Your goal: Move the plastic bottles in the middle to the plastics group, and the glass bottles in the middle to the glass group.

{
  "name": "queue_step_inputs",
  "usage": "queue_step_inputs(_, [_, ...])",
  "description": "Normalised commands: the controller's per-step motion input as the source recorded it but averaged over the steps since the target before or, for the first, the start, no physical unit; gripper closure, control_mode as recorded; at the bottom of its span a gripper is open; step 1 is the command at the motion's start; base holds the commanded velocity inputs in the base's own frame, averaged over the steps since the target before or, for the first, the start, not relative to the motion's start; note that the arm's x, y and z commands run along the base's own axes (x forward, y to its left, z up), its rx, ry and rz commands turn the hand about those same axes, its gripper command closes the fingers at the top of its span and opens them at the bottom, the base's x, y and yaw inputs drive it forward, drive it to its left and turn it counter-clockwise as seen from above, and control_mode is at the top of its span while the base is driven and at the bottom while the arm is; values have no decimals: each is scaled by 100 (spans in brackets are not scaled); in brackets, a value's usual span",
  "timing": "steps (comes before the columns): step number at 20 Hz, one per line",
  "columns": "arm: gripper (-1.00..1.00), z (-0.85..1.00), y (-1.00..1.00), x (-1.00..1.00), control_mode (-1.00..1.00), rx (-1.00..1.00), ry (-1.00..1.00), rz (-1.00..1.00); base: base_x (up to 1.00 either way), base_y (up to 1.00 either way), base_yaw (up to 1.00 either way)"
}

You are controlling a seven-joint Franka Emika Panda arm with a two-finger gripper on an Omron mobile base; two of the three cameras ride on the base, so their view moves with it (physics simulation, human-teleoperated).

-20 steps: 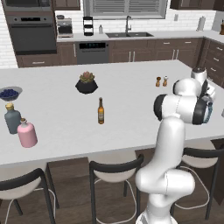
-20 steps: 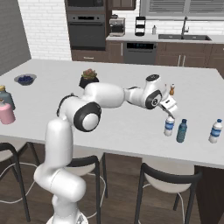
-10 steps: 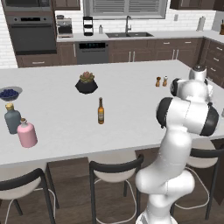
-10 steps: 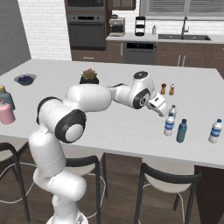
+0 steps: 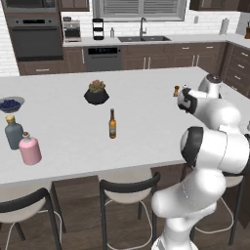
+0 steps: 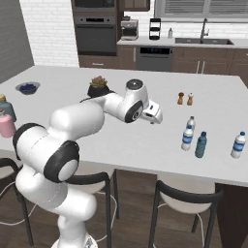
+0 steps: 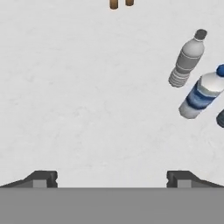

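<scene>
Plastic bottles (image 6: 193, 140) (upright) on counter (image 6: 145, 140)

White table (image 5: 146, 127), black plant pot (image 5: 96, 93) near its middle, bowl of blueberries (image 5: 10, 104) at left edge, two shakers (image 6: 185, 99) side by side, stools (image 5: 128, 188) in front, oven (image 5: 33, 35) behind

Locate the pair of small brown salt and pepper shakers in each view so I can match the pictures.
Left base view: small brown salt and pepper shakers right of centre, beside the robot's arm.
Right base view: shakers right of centre, beyond the water bottles.
Hand view: shakers at the top edge, cropped.
Shared landmark: the white countertop under them.
</scene>
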Motion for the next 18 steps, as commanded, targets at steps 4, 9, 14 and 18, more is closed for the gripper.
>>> queue_step_inputs(4, [-100, -12, 97, -13, -100, 0, 0, 66, 0, 0, 0])
queue_step_inputs(9, [-100, -12, 95, -14, -100, -3, 0, 68, 0, 0, 0])
queue_step_inputs(14, [-100, 2, 100, -1, -100, -13, 9, 65, 0, 0, 0])
queue_step_inputs(18, [-100, 9, 100, 1, -100, -12, 8, 38, 0, 0, 0])
